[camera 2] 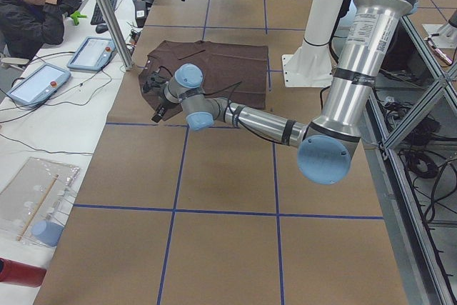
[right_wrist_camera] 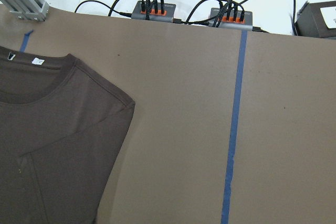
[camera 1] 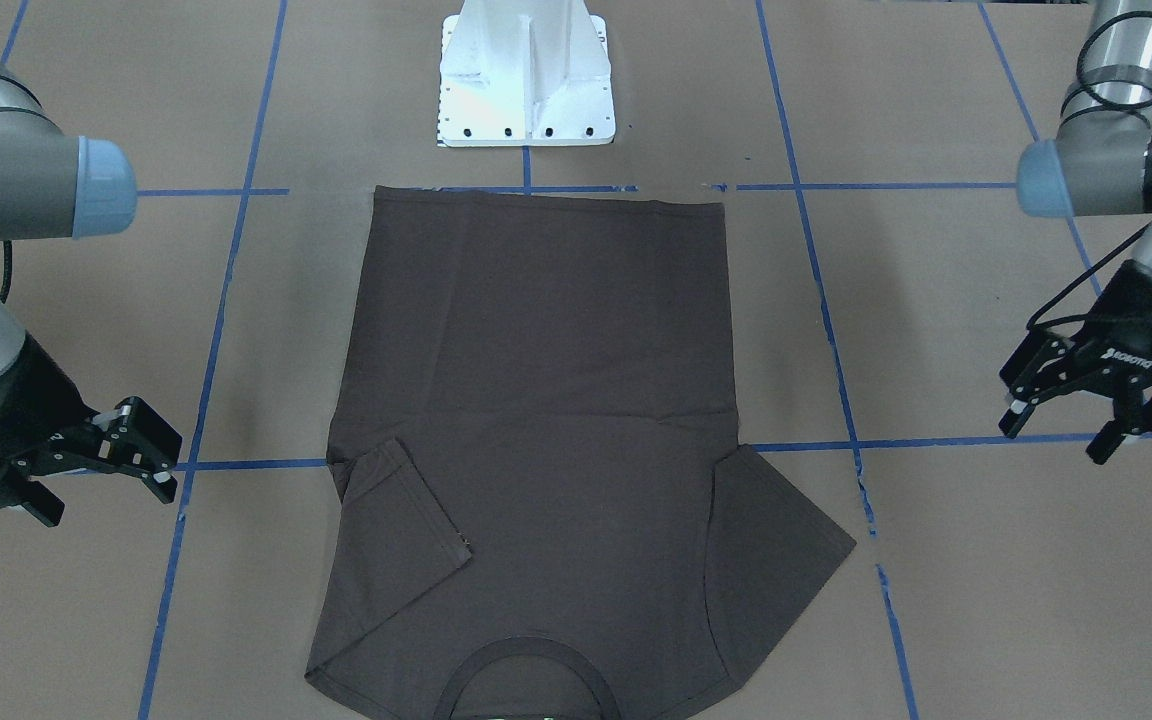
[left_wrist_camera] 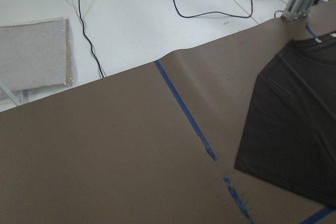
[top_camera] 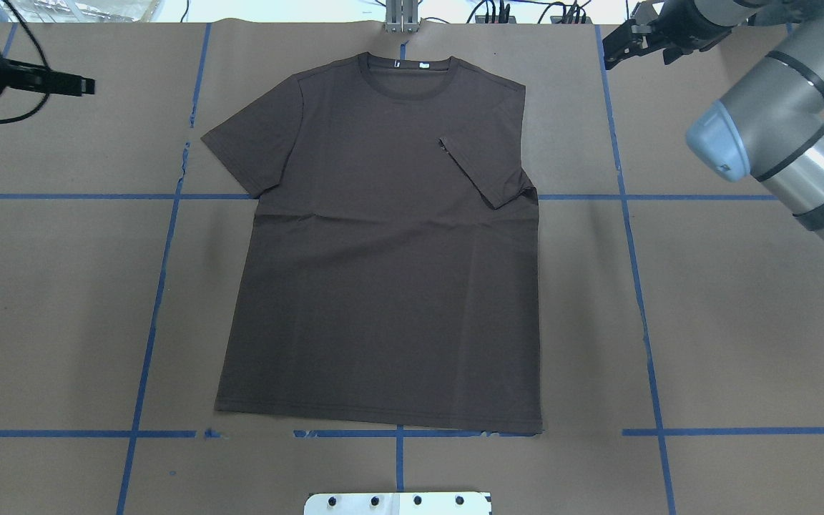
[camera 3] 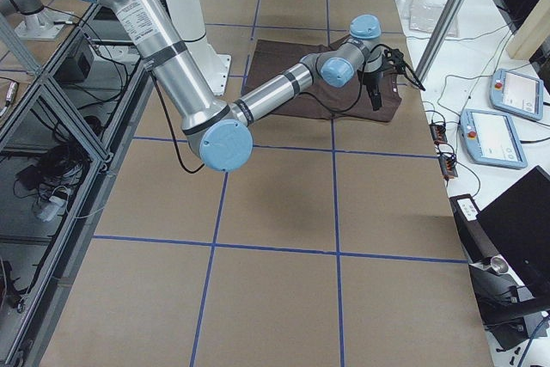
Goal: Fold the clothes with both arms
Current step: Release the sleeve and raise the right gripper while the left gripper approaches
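Note:
The dark brown T-shirt point(top_camera: 383, 250) lies flat on the brown paper, its collar point(top_camera: 403, 71) at the far edge from the robot. One sleeve point(top_camera: 480, 175) is folded in over the body, and the other sleeve point(top_camera: 251, 146) is spread out. My left gripper point(camera 1: 1056, 438) hovers open beside the spread sleeve, clear of the cloth. My right gripper point(camera 1: 106, 500) stands open off the folded-sleeve side, also apart from the cloth. Neither holds anything. The left wrist view shows the spread sleeve point(left_wrist_camera: 294, 124), and the right wrist view shows the shoulder point(right_wrist_camera: 58, 129).
The white base pedestal point(camera 1: 526, 75) stands just behind the hem. Blue tape lines point(top_camera: 154, 307) cross the paper. Beyond the far edge are an aluminium post point(camera 2: 107, 12), power strips with cables point(right_wrist_camera: 152, 10), tablets point(camera 2: 93, 51) and a seated person point(camera 2: 36, 5).

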`<state>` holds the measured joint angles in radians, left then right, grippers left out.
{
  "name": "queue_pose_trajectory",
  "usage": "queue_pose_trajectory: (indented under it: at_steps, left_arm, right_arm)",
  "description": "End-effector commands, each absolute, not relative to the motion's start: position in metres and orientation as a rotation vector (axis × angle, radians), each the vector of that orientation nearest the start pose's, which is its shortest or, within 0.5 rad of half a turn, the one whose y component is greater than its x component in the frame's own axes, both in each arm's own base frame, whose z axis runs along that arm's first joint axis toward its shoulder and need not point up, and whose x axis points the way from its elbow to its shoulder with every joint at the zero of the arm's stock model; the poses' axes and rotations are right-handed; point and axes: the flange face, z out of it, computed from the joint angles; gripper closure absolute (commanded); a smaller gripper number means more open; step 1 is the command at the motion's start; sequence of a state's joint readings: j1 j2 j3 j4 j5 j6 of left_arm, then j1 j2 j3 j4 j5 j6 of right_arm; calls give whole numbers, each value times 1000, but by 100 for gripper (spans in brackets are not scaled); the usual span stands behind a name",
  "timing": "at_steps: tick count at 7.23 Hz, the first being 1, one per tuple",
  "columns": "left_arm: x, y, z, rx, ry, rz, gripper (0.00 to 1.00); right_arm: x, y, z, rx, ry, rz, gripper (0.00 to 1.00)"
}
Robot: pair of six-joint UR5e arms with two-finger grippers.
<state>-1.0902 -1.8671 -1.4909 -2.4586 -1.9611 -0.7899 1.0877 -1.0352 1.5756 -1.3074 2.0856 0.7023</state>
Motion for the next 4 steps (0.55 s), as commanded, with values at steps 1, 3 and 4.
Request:
queue_pose_trajectory:
  at_steps: [1, 3, 4]
  left_arm:
    - [303, -643, 443, 621, 882, -232, 14]
    - [332, -647, 458, 628, 844, -236, 14]
    - [348, -644, 461, 614, 846, -222, 17]
  right_arm:
    - [-237, -642, 319, 382, -838, 0, 0]
    - [-237, -641, 324, 378, -833, 2, 0]
    - [-237, -641, 325, 379, -832, 3, 0]
